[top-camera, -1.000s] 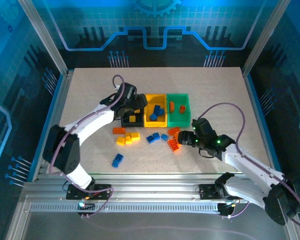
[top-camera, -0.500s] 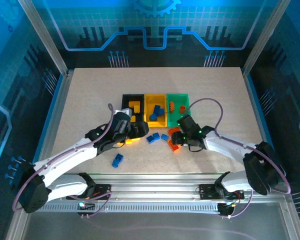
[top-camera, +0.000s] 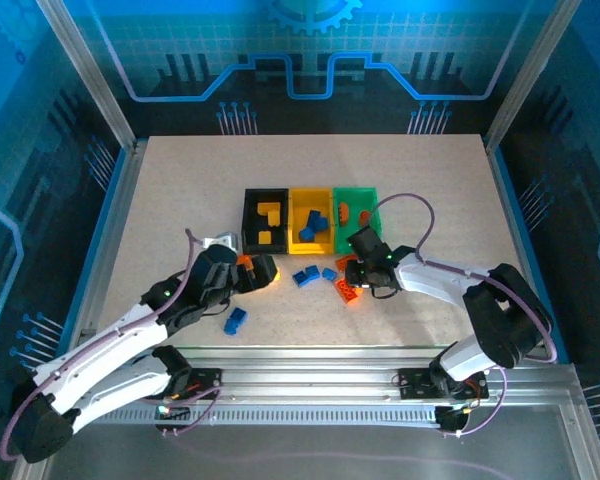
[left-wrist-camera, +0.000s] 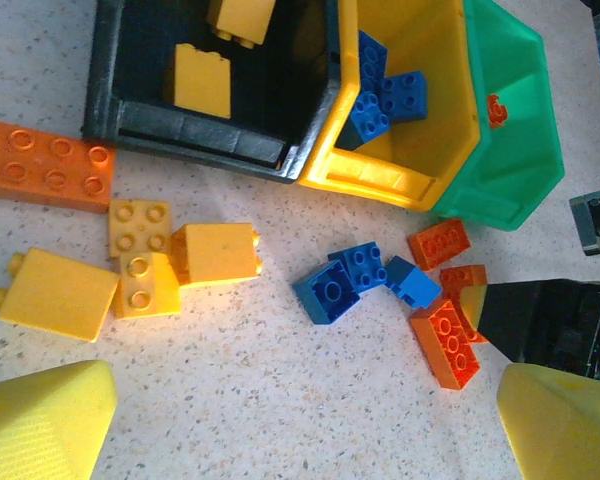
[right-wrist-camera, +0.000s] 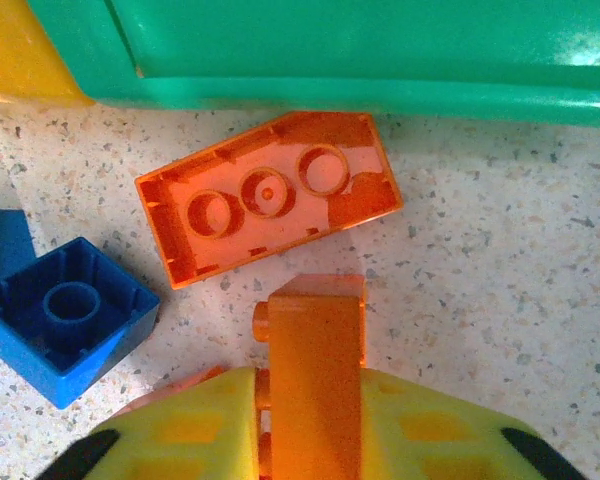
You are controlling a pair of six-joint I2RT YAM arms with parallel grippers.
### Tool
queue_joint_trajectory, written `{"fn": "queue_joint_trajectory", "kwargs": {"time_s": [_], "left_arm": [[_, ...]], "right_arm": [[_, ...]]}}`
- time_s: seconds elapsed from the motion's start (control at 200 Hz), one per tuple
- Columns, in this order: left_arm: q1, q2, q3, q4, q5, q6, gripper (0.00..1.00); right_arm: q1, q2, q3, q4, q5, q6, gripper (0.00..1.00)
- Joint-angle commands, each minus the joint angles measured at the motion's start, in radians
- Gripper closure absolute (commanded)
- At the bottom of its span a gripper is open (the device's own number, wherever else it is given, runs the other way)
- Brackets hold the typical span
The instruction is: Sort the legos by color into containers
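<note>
My right gripper (right-wrist-camera: 315, 420) is shut on an upright orange brick (right-wrist-camera: 315, 350) just in front of the green bin (right-wrist-camera: 380, 45). An upturned orange brick (right-wrist-camera: 265, 205) and an upturned blue brick (right-wrist-camera: 65, 315) lie beside it. My left gripper (left-wrist-camera: 300, 430) stands open over bare table, nothing between its yellow fingertips (left-wrist-camera: 40, 420). Ahead of it lie yellow bricks (left-wrist-camera: 140, 255), a long orange brick (left-wrist-camera: 45, 165), blue bricks (left-wrist-camera: 340, 285) and orange bricks (left-wrist-camera: 445, 340). The black bin (top-camera: 265, 240) holds yellow bricks, the yellow bin (top-camera: 298, 243) blue ones, the green bin (top-camera: 356, 242) two orange ones.
The three bins stand side by side mid-table, touching. A lone blue brick (top-camera: 235, 320) lies near the front, left of centre. The right arm's black gripper body (left-wrist-camera: 550, 320) sits close to the orange bricks. Open tabletop (top-camera: 180, 190) stretches to the left, right and behind the bins.
The left arm has drawn back from over the black bin to above the yellow bricks. The right gripper has slid left to the orange bricks by the green bin.
</note>
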Motion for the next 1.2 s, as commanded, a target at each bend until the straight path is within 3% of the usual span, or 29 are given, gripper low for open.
{"fn": "queue_joint_trajectory", "kwargs": {"time_s": [0.0,0.295,0.405,0.91,1.016,1.196], "left_arm": [[-0.003,-0.020,-0.011,-0.039,-0.032,-0.017,0.01],[-0.003,-0.057,-0.019,-0.087,-0.058,-0.032,0.01],[-0.003,-0.057,-0.027,-0.103,-0.066,-0.048,0.01],[-0.003,-0.143,-0.055,-0.252,-0.093,-0.142,0.01],[-0.003,-0.143,-0.052,-0.279,-0.095,-0.153,0.01],[-0.004,-0.144,-0.035,-0.305,-0.105,-0.152,0.01]], "right_arm": [[-0.011,-0.033,0.006,-0.008,0.038,-0.004,0.78],[-0.015,-0.250,0.031,-0.113,0.072,-0.038,0.83],[-0.035,-0.257,0.111,-0.137,0.077,-0.071,0.83],[-0.187,0.286,0.623,-0.187,0.096,-0.112,0.77],[-0.194,0.346,0.668,-0.200,0.091,-0.105,0.71],[-0.196,0.343,0.687,-0.185,0.060,-0.102,0.45]]}}
